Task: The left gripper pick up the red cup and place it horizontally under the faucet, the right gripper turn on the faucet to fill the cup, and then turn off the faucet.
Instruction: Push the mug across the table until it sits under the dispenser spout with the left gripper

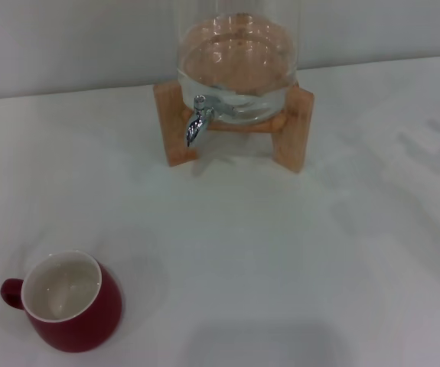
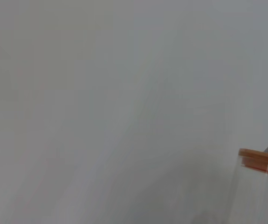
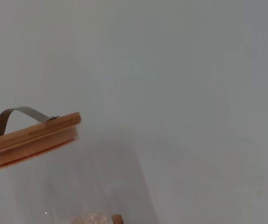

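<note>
Flanking the faucet (image 1: 197, 125): wooden stand (image 1: 292, 138) legs.

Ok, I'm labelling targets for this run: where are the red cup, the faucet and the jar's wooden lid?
red cup (image 1: 82, 325), head view, on its outer red wall.
faucet (image 1: 197, 126), head view, on the chrome spout.
wooden lid (image 3: 29, 140), right wrist view, on its edge.

No legible text or markings.
</note>
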Controlling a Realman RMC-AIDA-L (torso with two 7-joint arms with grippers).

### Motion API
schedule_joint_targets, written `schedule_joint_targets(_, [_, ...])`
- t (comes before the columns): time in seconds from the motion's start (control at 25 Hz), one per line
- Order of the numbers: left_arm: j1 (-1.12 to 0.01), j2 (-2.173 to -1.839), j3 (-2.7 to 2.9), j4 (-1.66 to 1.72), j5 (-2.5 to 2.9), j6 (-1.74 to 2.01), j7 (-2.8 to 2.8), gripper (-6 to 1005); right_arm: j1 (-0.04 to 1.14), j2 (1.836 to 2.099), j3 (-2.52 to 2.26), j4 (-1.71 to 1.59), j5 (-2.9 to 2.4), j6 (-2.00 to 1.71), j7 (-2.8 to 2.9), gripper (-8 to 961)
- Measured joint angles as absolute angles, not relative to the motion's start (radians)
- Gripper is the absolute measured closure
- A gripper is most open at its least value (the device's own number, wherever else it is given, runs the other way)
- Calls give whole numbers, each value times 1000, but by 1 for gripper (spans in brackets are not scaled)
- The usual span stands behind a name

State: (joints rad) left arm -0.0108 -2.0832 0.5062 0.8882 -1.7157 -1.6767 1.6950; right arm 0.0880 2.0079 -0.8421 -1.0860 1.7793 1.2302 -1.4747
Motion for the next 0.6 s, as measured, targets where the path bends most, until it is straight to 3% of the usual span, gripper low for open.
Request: schedule_joint_targets(0.6, [-12,-2082,506,888,-1717,-1677,1695,170,89,2008,-842,-1086,1779,1229,-1474,172])
